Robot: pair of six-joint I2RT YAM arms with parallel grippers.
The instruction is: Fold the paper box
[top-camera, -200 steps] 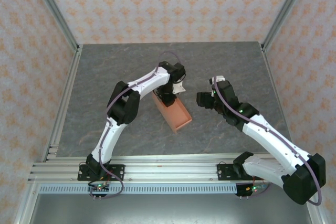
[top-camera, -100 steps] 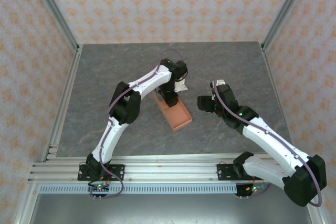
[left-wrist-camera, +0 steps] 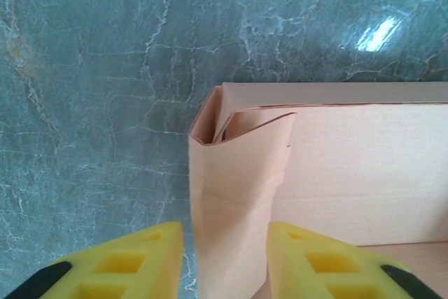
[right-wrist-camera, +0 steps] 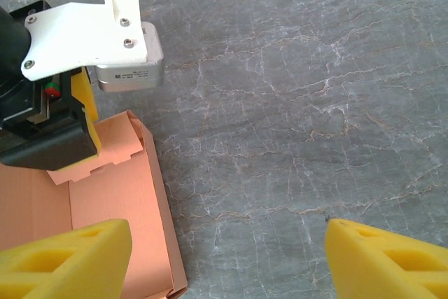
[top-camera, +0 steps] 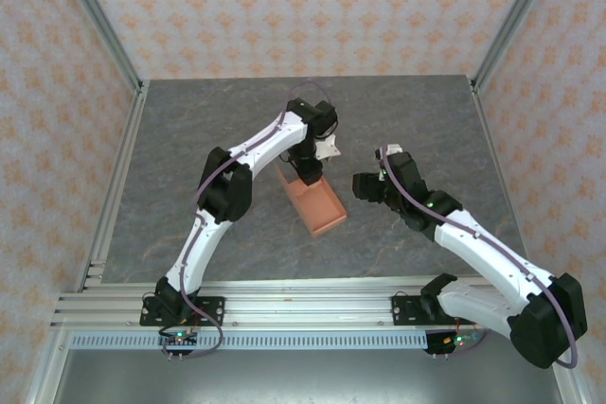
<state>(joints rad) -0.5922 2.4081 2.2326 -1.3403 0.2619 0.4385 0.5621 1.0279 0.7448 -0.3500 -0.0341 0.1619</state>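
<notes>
— Which step?
— Closing an end wall. The left pincer (top-camera: 311,175) stands part open astride the upright end flap (left-wrist-camera: 234,194) at the eleven-o'clock end of the paper box (top-camera: 320,205) (no pinch, I judge), mid-tabletop (top-camera: 189,139).
— Next?
— Probably tucking that flap inside. The right pincer (top-camera: 365,186), wide open and empty at the box's three o'clock, could steady it.

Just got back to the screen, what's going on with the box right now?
The left gripper is down at the far end of the paper box, its yellow fingers straddling the folded-in end flap. Whether they actually pinch it I cannot tell. The box sits on the table as a shallow open tray with its walls up. The right gripper hovers open just right of the box, holding nothing.
</notes>
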